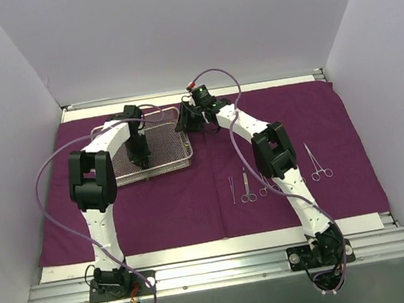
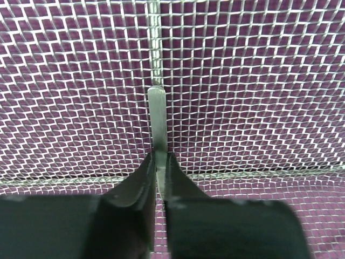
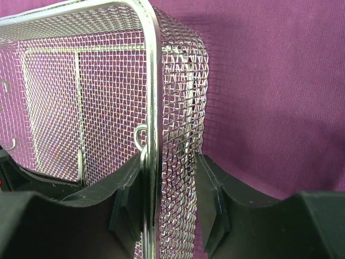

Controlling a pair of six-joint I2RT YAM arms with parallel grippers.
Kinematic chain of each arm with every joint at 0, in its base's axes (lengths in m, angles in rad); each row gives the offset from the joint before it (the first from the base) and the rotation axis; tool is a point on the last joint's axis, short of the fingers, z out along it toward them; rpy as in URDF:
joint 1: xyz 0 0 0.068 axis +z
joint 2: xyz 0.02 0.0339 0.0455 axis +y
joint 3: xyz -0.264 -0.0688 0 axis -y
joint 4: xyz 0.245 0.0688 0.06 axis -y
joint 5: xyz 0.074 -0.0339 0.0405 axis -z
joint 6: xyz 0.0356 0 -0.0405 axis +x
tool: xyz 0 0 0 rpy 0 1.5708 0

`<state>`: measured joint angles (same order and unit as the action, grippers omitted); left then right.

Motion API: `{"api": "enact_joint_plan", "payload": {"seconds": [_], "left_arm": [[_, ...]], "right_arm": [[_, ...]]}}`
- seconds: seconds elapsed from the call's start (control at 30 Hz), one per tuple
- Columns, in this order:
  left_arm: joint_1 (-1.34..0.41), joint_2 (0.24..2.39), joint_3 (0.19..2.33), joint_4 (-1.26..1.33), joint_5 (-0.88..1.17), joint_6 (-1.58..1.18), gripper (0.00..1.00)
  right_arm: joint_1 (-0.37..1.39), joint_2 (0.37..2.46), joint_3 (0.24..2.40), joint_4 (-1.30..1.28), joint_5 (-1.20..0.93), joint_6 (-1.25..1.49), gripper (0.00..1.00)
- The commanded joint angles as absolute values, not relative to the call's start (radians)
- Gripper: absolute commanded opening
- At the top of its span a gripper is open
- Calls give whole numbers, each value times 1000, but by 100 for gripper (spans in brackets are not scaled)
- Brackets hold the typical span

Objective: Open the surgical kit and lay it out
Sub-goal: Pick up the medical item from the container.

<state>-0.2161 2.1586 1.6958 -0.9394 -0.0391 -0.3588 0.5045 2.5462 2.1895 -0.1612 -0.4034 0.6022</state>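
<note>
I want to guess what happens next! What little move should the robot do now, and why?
Probably lift the left jaws straight up. They pinch a slim steel tool inside the mesh tray, the right jaws grip the tray's wall, and other tools already lie on the purple cloth.

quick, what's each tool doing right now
left tool: shut on a slim steel instrument
right tool: shut on the mesh tray wall
</note>
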Motion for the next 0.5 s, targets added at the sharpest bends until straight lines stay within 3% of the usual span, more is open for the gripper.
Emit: {"api": "enact_joint_plan", "payload": {"seconds": [0.0, 0.07, 0.47], "left_arm": [[-206, 2195, 1752, -908, -17, -342, 6], [-201, 2206, 1779, -916, -14, -341, 2], [-163, 2310, 2065, -963, -20, -331, 2]], "right_arm": [[505, 2503, 2198, -190, -416, 601, 22], [506, 2503, 2201, -193, -416, 601, 21], [505, 2513, 2223, -225, -413, 574, 20]]}}
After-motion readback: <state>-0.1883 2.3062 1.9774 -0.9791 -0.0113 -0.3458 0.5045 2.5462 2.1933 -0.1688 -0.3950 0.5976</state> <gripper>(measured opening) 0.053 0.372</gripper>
